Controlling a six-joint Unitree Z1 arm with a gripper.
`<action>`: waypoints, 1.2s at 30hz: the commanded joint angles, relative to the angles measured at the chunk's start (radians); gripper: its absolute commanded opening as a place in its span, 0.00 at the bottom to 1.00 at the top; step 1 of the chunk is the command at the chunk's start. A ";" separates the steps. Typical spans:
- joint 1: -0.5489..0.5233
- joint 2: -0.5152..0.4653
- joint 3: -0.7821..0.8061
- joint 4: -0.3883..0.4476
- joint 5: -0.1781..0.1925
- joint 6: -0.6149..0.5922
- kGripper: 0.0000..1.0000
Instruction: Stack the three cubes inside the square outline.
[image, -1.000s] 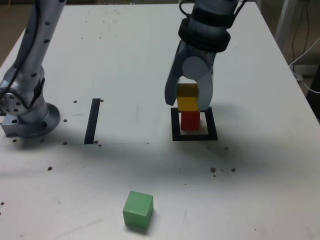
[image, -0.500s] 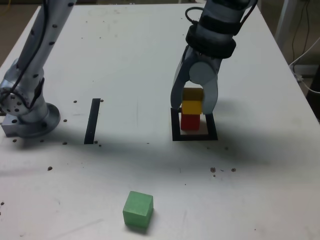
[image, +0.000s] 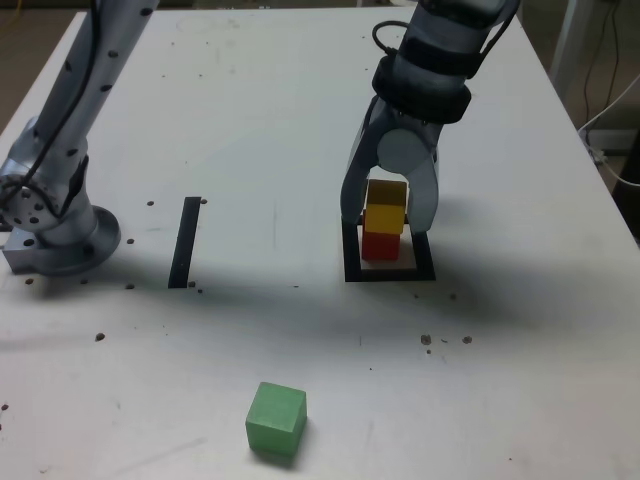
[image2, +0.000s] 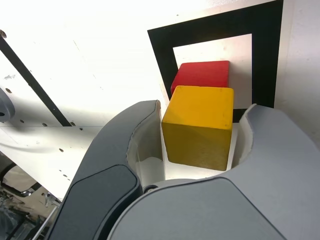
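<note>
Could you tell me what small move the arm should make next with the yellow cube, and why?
Probably open the fingers a little wider and lift straight up. The matte yellow cube already sits on the matte red cube inside the thick black square outline, and the wrist view shows slim gaps beside it. The matte green cube waits nearer the camera.

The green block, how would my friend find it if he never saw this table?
Start at the white table and find the black square outline under the robot's hand. The green block sits alone at the near edge, toward the exterior view's left. Unlike the stacked yellow block and red block, nothing touches it.
</note>
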 joint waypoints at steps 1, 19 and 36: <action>0.001 -0.007 0.008 0.007 0.000 0.003 1.00; -0.132 -0.306 0.259 -0.054 0.018 -0.110 1.00; -0.491 -0.365 0.392 -0.154 -0.039 -0.325 1.00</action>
